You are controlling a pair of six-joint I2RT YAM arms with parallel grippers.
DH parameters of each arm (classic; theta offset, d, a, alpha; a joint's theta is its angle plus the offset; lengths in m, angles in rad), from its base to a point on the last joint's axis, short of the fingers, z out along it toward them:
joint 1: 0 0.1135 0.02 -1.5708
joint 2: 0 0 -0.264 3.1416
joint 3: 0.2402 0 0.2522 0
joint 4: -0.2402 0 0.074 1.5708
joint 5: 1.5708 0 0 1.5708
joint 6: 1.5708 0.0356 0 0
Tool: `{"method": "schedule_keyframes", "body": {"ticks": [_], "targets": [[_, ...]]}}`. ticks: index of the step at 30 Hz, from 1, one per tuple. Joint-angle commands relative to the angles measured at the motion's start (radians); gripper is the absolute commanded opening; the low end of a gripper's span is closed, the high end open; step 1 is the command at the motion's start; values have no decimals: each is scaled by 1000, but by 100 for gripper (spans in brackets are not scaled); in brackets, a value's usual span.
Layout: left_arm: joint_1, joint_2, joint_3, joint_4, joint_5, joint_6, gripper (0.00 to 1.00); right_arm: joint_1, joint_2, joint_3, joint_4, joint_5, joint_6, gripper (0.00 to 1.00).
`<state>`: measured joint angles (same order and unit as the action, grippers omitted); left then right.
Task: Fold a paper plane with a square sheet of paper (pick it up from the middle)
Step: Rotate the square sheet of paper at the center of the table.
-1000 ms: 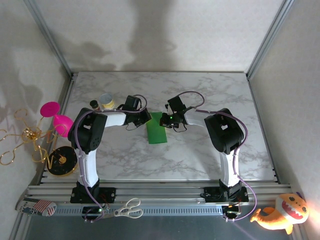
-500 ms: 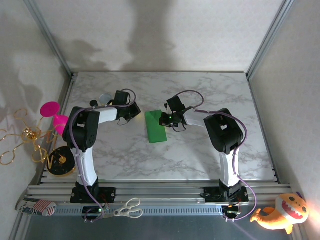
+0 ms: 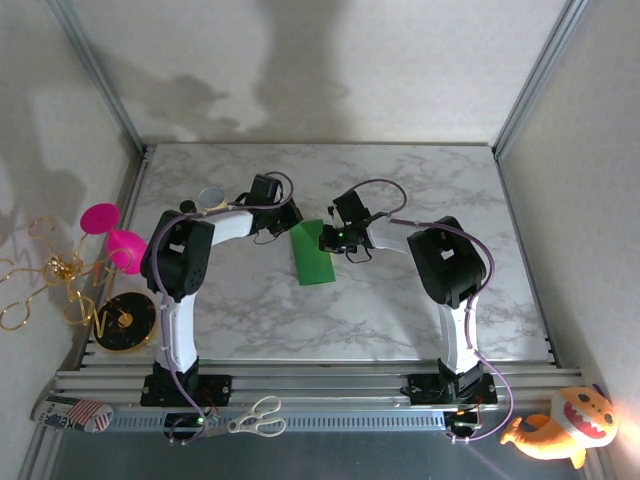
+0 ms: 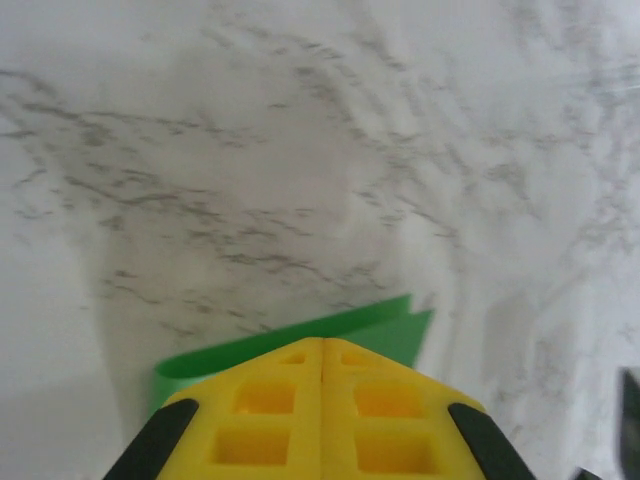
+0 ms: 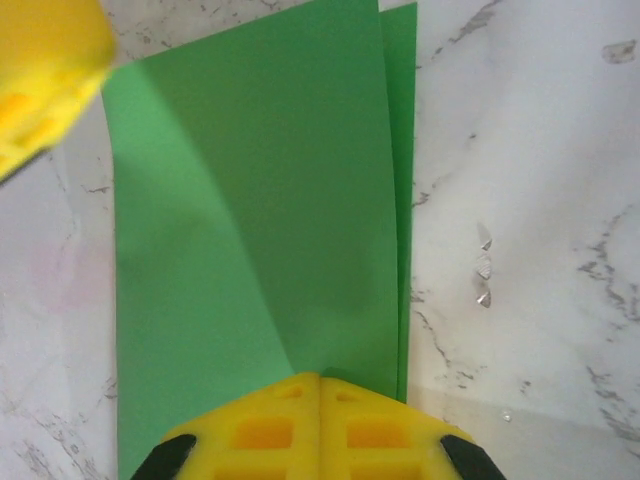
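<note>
The folded square sheet of paper (image 5: 250,200) was pinned by the closed right gripper (image 5: 320,378); firm, even pressing was called for from the closed left gripper (image 4: 322,348).

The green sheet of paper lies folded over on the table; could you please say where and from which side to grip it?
Probably the open edge of the sheet of paper, where the lower layer peeks past the upper in the right wrist view. It lies flat, so come in low from that side, one jaw under the upper layer.
</note>
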<state>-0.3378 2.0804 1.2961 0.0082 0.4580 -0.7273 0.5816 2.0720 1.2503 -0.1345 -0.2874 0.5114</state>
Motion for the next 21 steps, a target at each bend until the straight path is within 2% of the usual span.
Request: {"method": "schedule_keyframes", "body": {"ticks": [1, 6, 11, 14, 21], "targets": [[21, 43, 2, -65, -48, -8, 0, -31, 168, -95, -285, 286, -64, 3], [42, 34, -49, -32, -47, -12, 0, -32, 160, -88, -293, 282, -134, 4], [89, 30, -20, -84, -103, 43, 0, -34, 154, -79, -305, 287, -205, 5], [106, 13, 8, -98, -99, 66, 1, -34, 148, -71, -310, 279, -241, 5], [61, -123, -33, -79, -36, 73, 3, -37, 136, 0, -339, 240, -347, 5]]}}
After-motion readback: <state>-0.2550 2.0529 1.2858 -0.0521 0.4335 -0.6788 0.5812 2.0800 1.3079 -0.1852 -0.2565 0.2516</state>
